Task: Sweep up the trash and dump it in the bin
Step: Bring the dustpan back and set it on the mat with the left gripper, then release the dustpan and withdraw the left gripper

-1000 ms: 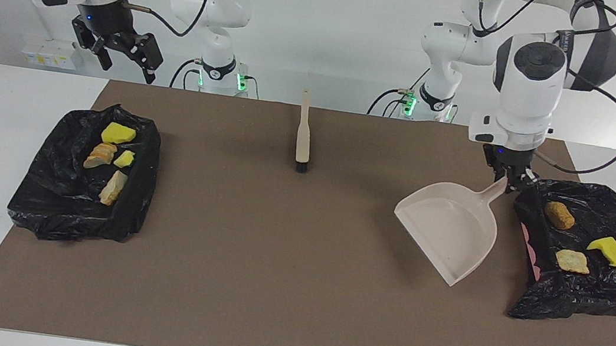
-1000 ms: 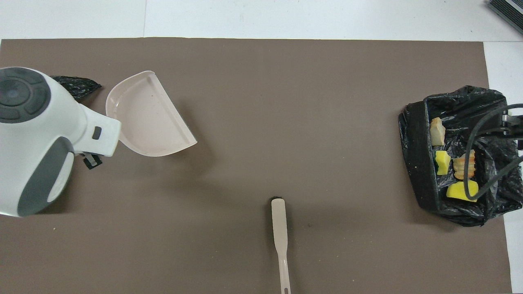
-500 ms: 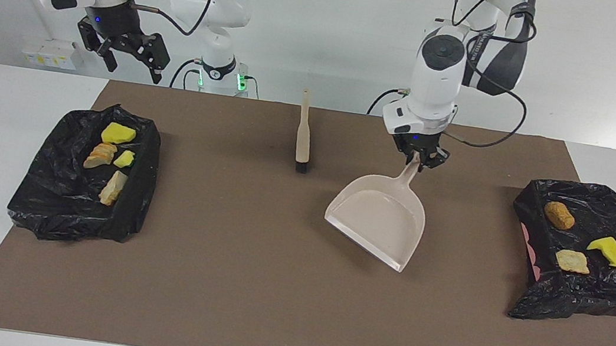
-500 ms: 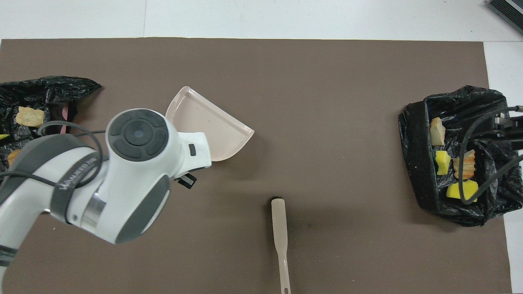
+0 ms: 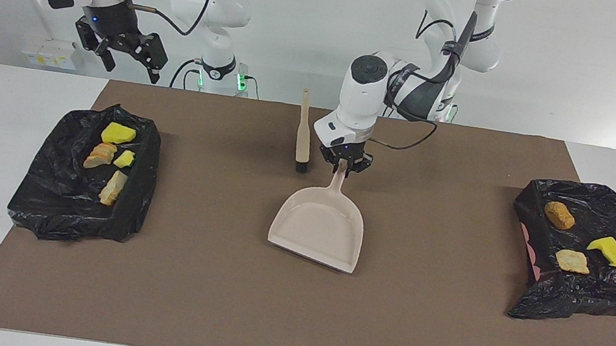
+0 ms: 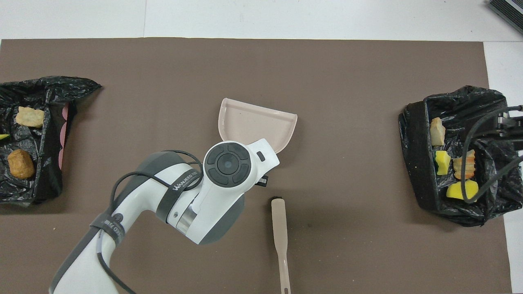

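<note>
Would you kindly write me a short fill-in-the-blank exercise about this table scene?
1. The left gripper is shut on the handle of the ____.
2. The brush lies on the brown mat with its ____ end pointing away from the robots.
3. The bin toward the right arm's end of the table holds ____ pieces of trash.
4. The right gripper, waiting in the air, is ____.

Missing words: dustpan; bristle; four; open
</note>
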Tool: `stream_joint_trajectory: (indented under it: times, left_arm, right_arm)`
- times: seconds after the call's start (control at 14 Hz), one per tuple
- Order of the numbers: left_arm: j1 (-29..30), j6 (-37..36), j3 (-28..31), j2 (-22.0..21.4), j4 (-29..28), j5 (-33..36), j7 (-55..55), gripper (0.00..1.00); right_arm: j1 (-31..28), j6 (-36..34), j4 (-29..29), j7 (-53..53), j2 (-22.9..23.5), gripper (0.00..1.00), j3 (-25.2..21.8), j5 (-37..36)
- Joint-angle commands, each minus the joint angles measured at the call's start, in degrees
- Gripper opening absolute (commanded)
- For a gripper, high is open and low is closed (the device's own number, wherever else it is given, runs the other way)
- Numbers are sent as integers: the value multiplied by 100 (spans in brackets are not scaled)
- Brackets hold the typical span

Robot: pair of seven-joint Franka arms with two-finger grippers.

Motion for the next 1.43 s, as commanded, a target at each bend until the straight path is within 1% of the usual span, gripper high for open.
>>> stream_joint_trajectory:
  times: [0.0,0.07,0.14,0.21,0.29,0.36,0.5,0.71,1.07,1.36]
  left_arm:
    - [-469,128,133,836,880,-96,-959,0]
    - [-610,137,133,1214,1232,-70,-1354,0]
    - [-629,215,133,1435,1488,-96,-1558,0]
    - [-577,242,133,1472,1560,-70,-1561,0]
    - [-576,286,133,1464,1552,-26,-1508,99]
    - [-542,330,177,1446,1552,0,-1482,100]
    - [-148,243,186,1289,1535,-69,-1420,100]
    - [47,85,195,972,1482,-87,-1402,100]
    - [925,-161,195,787,1491,-70,-1315,100]
    - [1619,-416,195,647,1508,-70,176,100]
  right_arm:
    - [-65,-33,-42,-146,-37,100,7,18]
    - [-65,-33,-42,-146,-37,100,7,18]
    - [-65,-33,-42,-146,-37,100,16,18]
    - [-65,-33,-42,-146,-37,100,16,18]
    - [-65,-33,-42,-146,-37,100,7,18]
    - [-65,-33,-42,-146,-37,100,7,18]
    - [-65,-33,-42,-146,-37,100,7,18]
    - [-65,-33,-42,-146,-37,100,7,18]
    - [-65,-33,-42,-146,-37,100,7,18]
    - [-65,-33,-42,-146,-37,100,7,18]
